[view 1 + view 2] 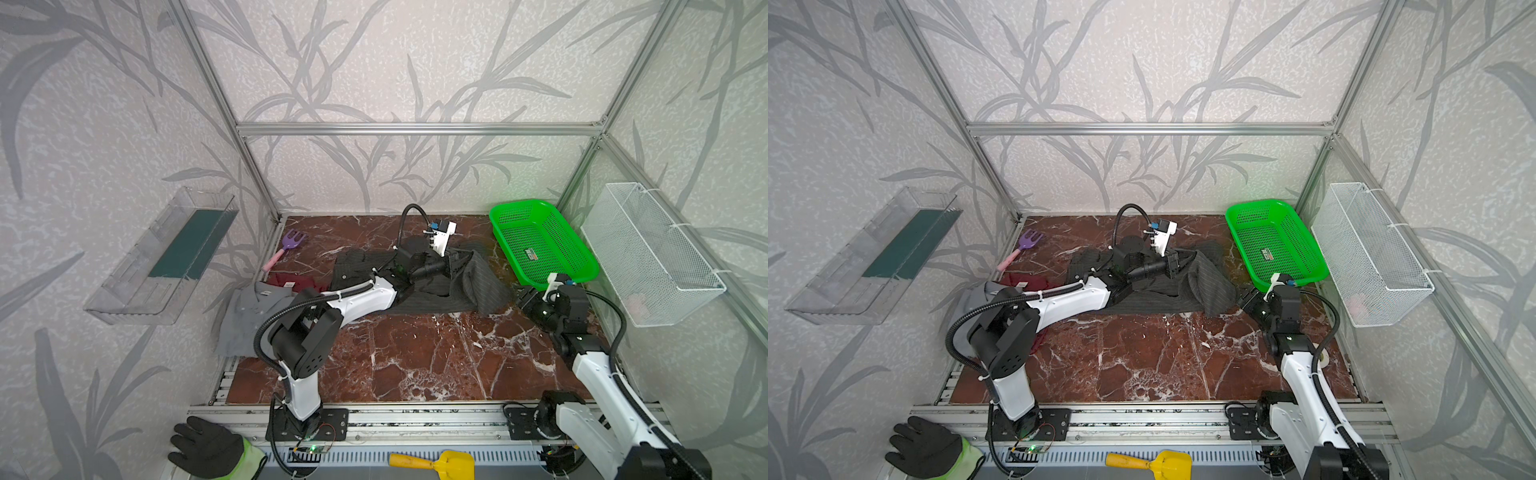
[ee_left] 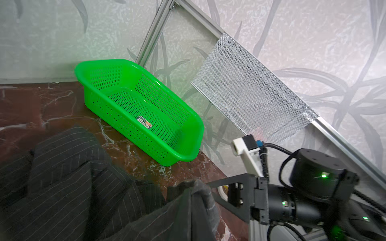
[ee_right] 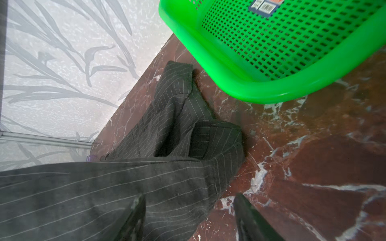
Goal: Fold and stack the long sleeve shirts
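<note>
The pinstriped shirt [image 1: 486,286] lies across the far middle of the counter [image 1: 415,353], long axis running left to right. Its right end is tented up, pinched in the left fingers [image 1: 1173,262]. The right fingers [image 3: 133,217], spread, straddle its nearest loose edge, so that arm looks better placed for this corner.

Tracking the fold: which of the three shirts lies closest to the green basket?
The dark pinstriped shirt, mid-table beside the green basket; the plain grey shirt and dark red shirt lie at the left edge.

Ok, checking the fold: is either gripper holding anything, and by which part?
The left gripper pinches a raised fold of the pinstriped shirt near its right edge; the right gripper is open, holding nothing.
</note>
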